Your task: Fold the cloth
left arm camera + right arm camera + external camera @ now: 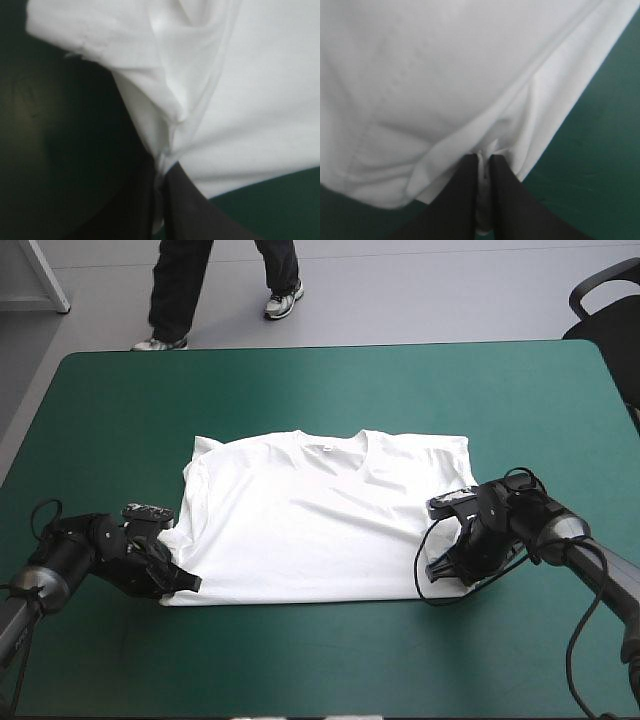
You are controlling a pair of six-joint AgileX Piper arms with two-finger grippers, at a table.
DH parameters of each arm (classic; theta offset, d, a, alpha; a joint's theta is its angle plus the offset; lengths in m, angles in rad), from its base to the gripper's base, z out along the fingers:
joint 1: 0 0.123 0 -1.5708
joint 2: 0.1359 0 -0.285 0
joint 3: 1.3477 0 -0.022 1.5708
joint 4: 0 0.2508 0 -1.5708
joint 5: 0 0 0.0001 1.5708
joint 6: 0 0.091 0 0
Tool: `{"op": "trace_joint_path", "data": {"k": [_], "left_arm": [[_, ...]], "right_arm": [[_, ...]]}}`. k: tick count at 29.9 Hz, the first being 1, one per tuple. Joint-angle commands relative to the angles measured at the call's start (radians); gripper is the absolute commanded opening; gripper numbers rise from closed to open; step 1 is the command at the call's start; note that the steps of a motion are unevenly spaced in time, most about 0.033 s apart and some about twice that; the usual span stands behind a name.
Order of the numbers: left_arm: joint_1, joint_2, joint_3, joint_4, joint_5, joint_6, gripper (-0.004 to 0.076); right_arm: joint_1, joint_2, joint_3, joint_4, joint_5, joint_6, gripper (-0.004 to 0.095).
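- Left gripper [178,578], black fin-shaped fingers, pinches the near left hem corner of the white short-sleeved T-shirt [320,520].
- Right gripper [440,568] clamps the near right corner.
- The T-shirt lies flat mid-table on the teal-green cover [320,390], collar far.

Even light from overhead, soft shadows; the surface [50,150] beside the left hand [162,169] lies in deep shade.

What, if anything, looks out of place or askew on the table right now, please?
Nothing stands out. The T-shirt lies spread flat on the teal-green table, collar toward the far edge. It puckers at its two near corners, where the left gripper and the right gripper are shut on it.
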Motion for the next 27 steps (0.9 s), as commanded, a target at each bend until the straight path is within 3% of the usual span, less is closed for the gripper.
{"op": "trace_joint_path", "data": {"k": [1, 8, 13, 18, 27], "left_arm": [[-0.004, -0.084, -0.019, 0.004, 0.015, -0.026, 0.0019], [-0.004, -0.121, -0.019, -0.087, 0.040, -0.002, 0.0019], [-0.004, -0.121, -0.019, -0.091, -0.011, -0.009, 0.0019], [-0.004, -0.119, -0.075, -0.092, -0.057, -0.009, 0.0019], [-0.004, 0.034, -0.380, -0.080, -0.055, -0.007, 0.0019]], "right_arm": [[0.000, -0.056, -0.019, -0.023, 0.028, 0.007, -0.0014], [0.000, -0.068, -0.033, 0.089, 0.025, -0.040, -0.0014], [0.000, -0.068, -0.078, 0.109, 0.005, -0.059, -0.0014], [0.000, -0.066, -0.155, 0.092, -0.033, -0.056, -0.0014], [-0.006, -0.065, -0.323, -0.066, -0.123, 0.003, -0.0014]]}}
